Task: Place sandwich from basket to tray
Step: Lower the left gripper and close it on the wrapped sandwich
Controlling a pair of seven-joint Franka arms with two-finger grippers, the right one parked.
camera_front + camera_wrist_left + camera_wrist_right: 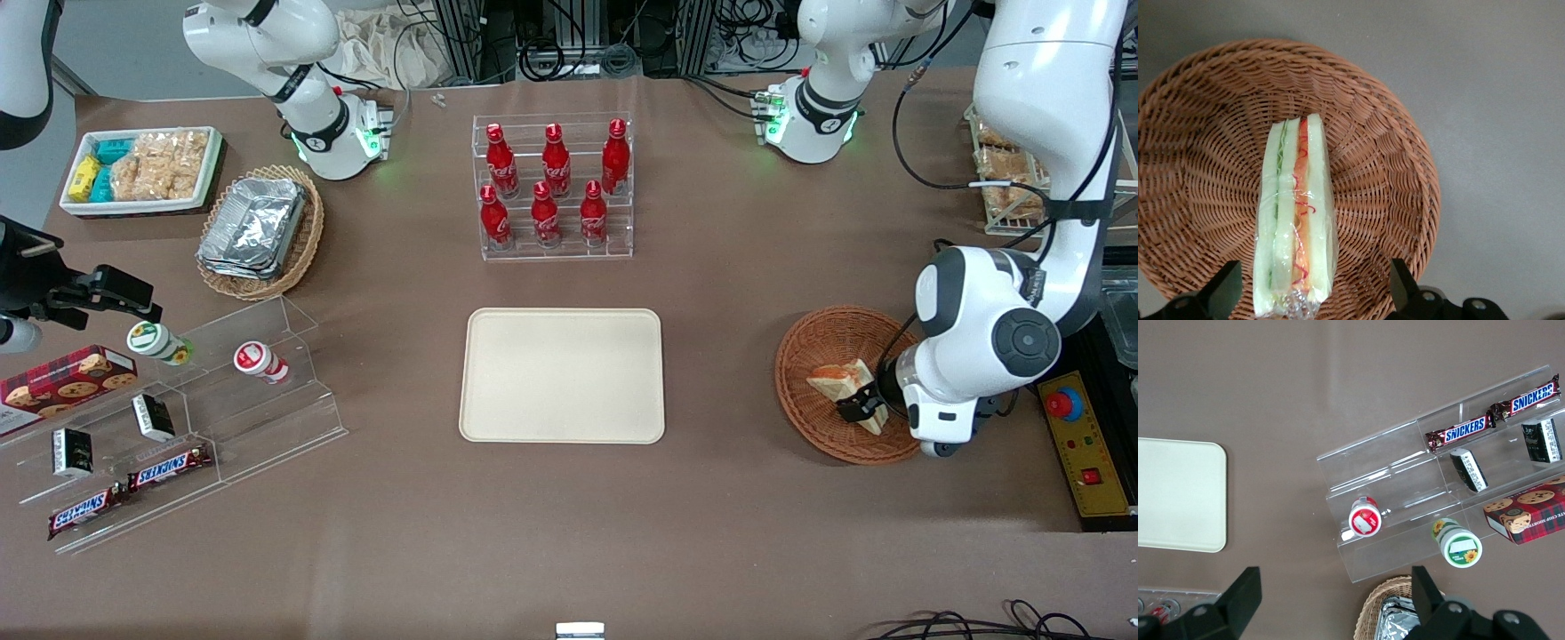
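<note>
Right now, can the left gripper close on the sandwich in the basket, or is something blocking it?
Probably yes. The gripper is open, its fingers either side of the sandwich, which stands on edge in the basket. Nothing else lies between them.

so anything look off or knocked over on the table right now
No, the two small round tubs stand upright on the clear stepped stand. It looks tidy: the sandwich stands on edge in the basket, the open gripper straddling it, and the tray is bare.
</note>
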